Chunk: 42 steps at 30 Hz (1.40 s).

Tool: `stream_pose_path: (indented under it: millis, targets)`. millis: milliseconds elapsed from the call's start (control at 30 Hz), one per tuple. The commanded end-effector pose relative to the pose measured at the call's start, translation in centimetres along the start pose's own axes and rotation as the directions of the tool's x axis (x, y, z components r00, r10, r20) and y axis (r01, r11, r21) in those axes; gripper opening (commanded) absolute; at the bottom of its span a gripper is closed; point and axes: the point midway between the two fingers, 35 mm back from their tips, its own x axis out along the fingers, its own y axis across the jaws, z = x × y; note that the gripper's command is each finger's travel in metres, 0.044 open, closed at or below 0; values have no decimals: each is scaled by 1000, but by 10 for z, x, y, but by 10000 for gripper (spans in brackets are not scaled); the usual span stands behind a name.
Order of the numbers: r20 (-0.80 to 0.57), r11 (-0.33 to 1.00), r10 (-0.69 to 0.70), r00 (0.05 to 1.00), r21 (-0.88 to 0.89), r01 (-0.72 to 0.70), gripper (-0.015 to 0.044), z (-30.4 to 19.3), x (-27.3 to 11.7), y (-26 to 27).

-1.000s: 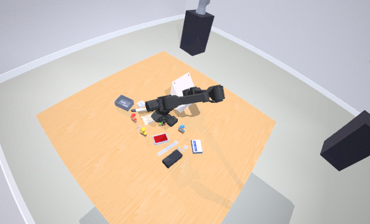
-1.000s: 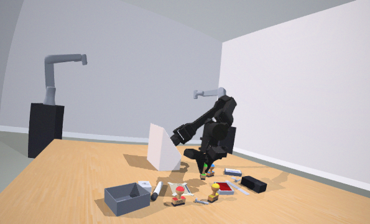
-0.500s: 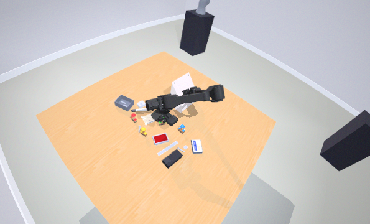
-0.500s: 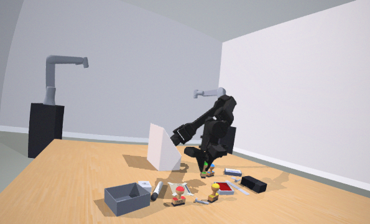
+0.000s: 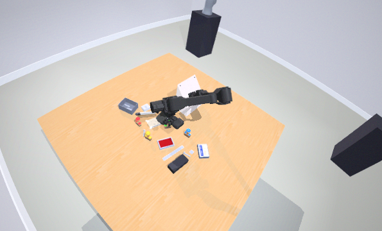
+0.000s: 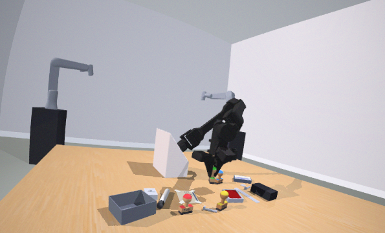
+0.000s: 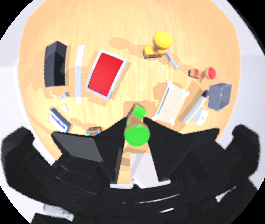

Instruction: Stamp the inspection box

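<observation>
Wrist view shows the gripper [image 5: 167, 122] [image 6: 213, 173] [image 7: 135, 131] closed partway on the green-topped stamp [image 5: 166, 125] [image 6: 214, 169] [image 7: 137, 135], its label unreadable, near the card [image 5: 152, 122] [image 6: 188, 197] [image 7: 172, 102]; fingers partly hide the blue-topped stamp [image 5: 187, 131] [image 6: 220, 173] [image 7: 93, 132].

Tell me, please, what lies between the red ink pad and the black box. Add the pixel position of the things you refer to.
A pale flat strip [image 5: 173, 153] [image 6: 247, 195] [image 7: 80, 75]; the top view shows it.

Seen from the top, the black arm [image 5: 191, 102] hides most of the green-topped stamp [image 5: 165, 126] [image 6: 214, 169] [image 7: 137, 135] and the card's [image 5: 153, 122] [image 6: 188, 196] [image 7: 172, 102] three o'clock edge. In the wrist view, the blue-topped stamp [image 5: 187, 131] [image 6: 220, 173] [image 7: 93, 131], toward eight o'clock, is mostly covered by a finger; the card's markings are too blurred to read.
</observation>
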Motion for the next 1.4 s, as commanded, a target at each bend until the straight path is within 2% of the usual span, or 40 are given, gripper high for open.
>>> stream_pose_path:
  millis: [0,1367]
  targets:
    - [-1,1000,-5,1000,-3,5,0,0,-3,-1]
    - [-4,1000,-8,1000,-3,8,0,9,-22,6]
